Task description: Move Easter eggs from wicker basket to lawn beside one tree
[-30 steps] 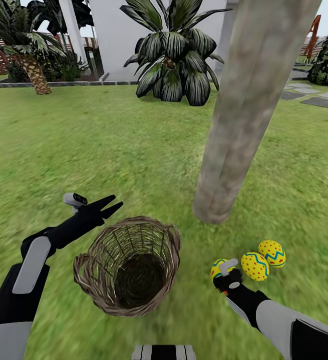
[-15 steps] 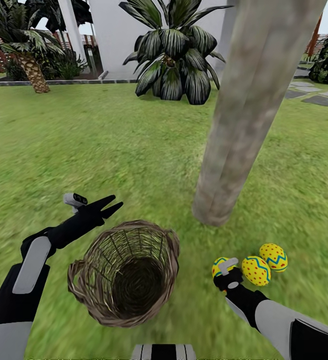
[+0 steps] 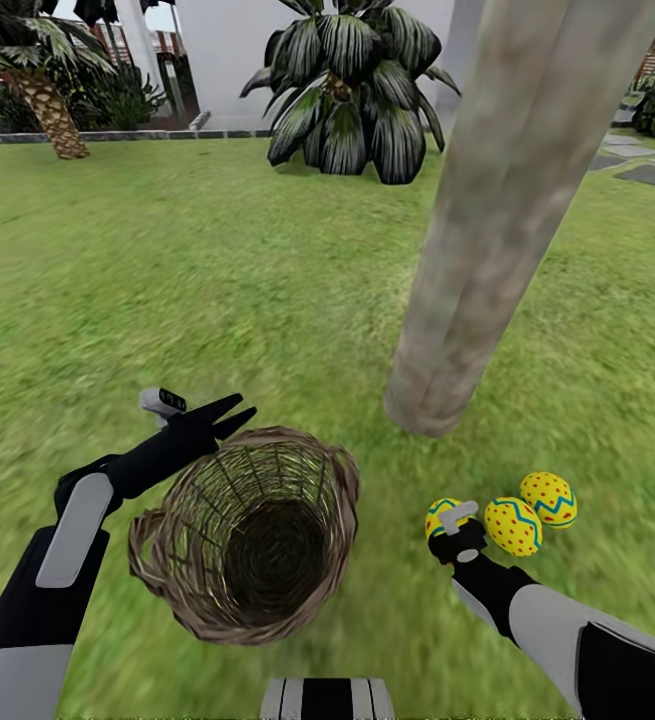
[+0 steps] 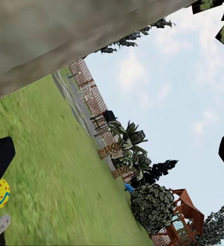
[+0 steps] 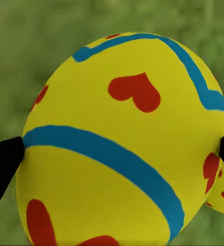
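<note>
Right gripper (image 3: 447,522) clamps the heart-painted egg (image 5: 122,143) low over the lawn (image 3: 217,300), just beside two eggs (image 3: 532,512) near the tree trunk (image 3: 487,230); wicker basket (image 3: 247,535) empty. Left gripper (image 3: 229,413) spread, idle.

Wicker basket (image 3: 247,530) is showing open woven brown twigs, rough, thick braided rim. Three Easter eggs (image 3: 514,525) are looking smooth, glossy painted yellow. Tree (image 3: 487,230) trunk is looking smooth, mottled grey-brown, matt. Lawn (image 3: 217,290) is reading as short mottled grass, matt.
</note>
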Controlling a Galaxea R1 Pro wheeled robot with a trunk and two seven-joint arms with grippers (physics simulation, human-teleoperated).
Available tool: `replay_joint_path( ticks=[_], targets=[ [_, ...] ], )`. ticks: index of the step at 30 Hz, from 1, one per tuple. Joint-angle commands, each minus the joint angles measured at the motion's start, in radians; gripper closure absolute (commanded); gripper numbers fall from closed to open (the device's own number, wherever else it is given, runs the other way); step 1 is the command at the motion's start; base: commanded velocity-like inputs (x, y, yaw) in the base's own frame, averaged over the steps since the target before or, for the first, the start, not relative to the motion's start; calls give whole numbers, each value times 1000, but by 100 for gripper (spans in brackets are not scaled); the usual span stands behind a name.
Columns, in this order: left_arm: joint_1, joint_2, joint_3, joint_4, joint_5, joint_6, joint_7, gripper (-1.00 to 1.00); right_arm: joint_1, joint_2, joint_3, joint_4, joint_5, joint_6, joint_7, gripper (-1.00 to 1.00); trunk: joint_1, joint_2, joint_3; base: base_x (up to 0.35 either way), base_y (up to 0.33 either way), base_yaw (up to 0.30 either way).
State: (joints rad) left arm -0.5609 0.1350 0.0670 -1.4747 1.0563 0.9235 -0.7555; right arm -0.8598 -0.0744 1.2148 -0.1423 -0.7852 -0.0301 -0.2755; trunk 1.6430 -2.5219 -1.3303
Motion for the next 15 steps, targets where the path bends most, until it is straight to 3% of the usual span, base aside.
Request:
replay_joint_path(
  ticks=[1, 15],
  targets=[
    [-1, 0, 0, -1, 1, 5, -4, -100, -10, 0, 7, 23, -11, -2, -4, 100, 0, -1, -5, 0, 0, 0],
    [-1, 0, -1, -1, 1, 5, -5, -100, -18, -1, 8, 29, -9, -25, -4, 100, 7, -4, -59, 0, 0, 0]
  ],
)
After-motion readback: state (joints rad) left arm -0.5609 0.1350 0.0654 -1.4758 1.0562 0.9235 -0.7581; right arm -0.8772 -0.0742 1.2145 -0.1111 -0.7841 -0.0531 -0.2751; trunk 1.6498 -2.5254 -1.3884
